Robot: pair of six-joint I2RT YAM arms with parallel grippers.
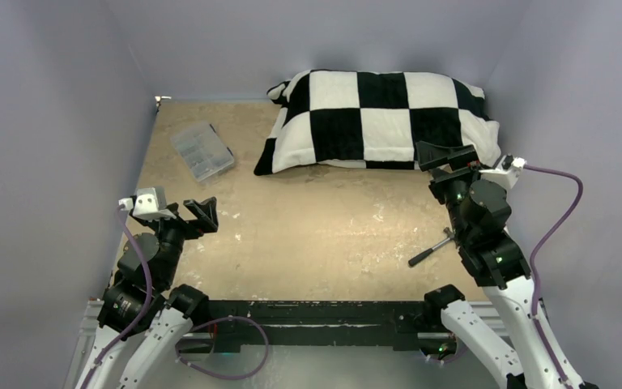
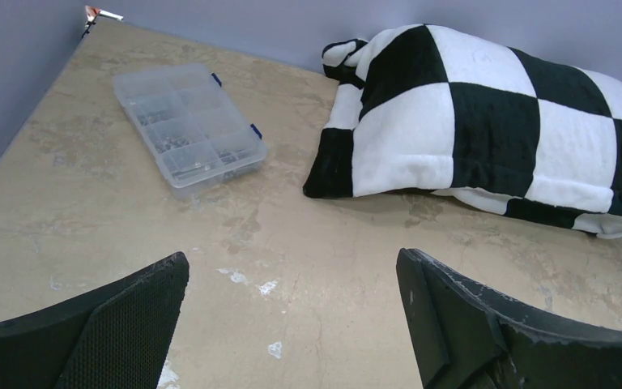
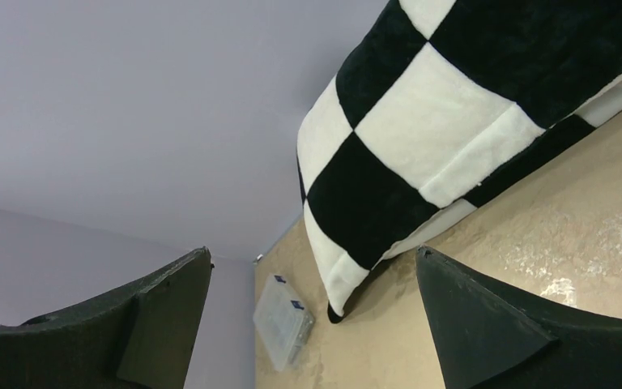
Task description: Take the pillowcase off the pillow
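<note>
The black-and-white checkered pillowcase lies at the back of the table, filled out and plump. It also shows in the left wrist view and the right wrist view. The pillow is wholly hidden inside it. My left gripper is open and empty above bare table at the near left, well away from the pillowcase. My right gripper is open and empty, just off the pillowcase's near right edge.
A clear plastic organizer box lies at the back left, left of the pillowcase; it also shows in the left wrist view. A small dark-handled tool lies by the right arm. Grey walls close in the table on three sides.
</note>
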